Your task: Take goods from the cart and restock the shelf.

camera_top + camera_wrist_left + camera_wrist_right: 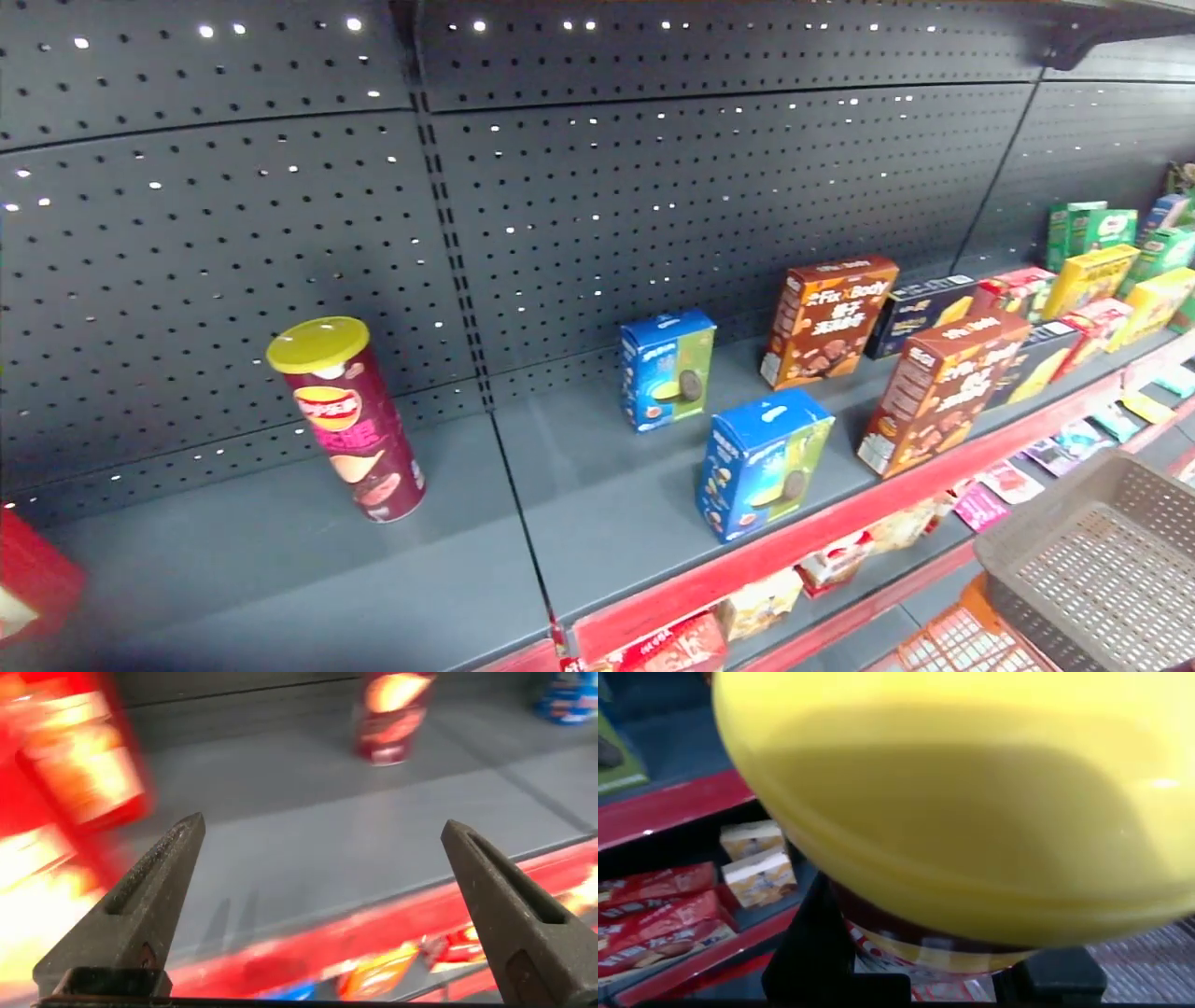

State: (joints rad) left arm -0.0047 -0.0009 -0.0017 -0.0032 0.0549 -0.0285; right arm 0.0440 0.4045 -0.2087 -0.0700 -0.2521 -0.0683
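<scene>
a yellow-lidded can (pixel 952 793) loomed closest to the lens, its lid hard up against the right wrist camera. its maroon body was pinched between the dark fingers (pixel 817 952) of the right gripper (pixel 924 966), which was closed on it. beyond the can lay a lower tier holding red packets (pixel 654 924) and two small pale boxes (pixel 757 863).

the left gripper (pixel 318 859) hung over the front of the grey shelf (pixel 597 504) with its two fingers spread wide and nothing between them. ahead of it stood a maroon chip can (pixel 388 719) and, off to one side, a blurred red box (pixel 75 756).

seen from the head camera, that maroon chip can (pixel 347 420) stood on the left bay of the shelf, near the perforated back panel (pixel 233 233), its yellow lid on. the bay to its right held two blue biscuit boxes (pixel 667 369), one near the back and one near the front edge. beside them were two brown boxes (pixel 826 322), set the same way. farther right ran a row of mixed coloured boxes (pixel 1092 280). a grey mesh basket (pixel 1092 551) sat at the lower right, in front of the shelving and well apart from the maroon can.
</scene>
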